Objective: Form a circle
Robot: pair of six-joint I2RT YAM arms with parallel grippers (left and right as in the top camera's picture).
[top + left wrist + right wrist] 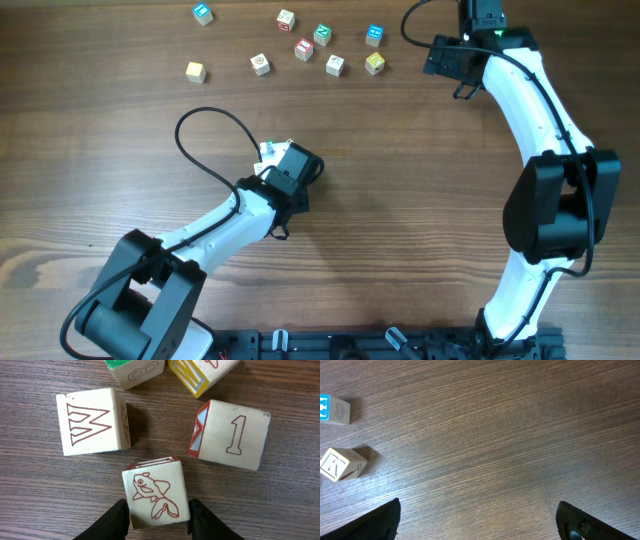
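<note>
The circle (268, 152) sits mid-table, mostly hidden under the left gripper (157, 512). The left wrist view shows a W cube (92, 422), an 8 cube (135, 372), a yellow cube (200, 375), a 1 cube (232, 435) and a fish cube (156, 494) ringing a bare gap. The left fingers clamp the fish cube's sides. The right gripper (477, 520) hangs with its fingers wide apart near the scattered cubes (305, 48) at the table's far side.

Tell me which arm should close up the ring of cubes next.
Left. The left gripper has its jaws flanking the fish cube beside the W cube; the right gripper stands open, far off.
</note>
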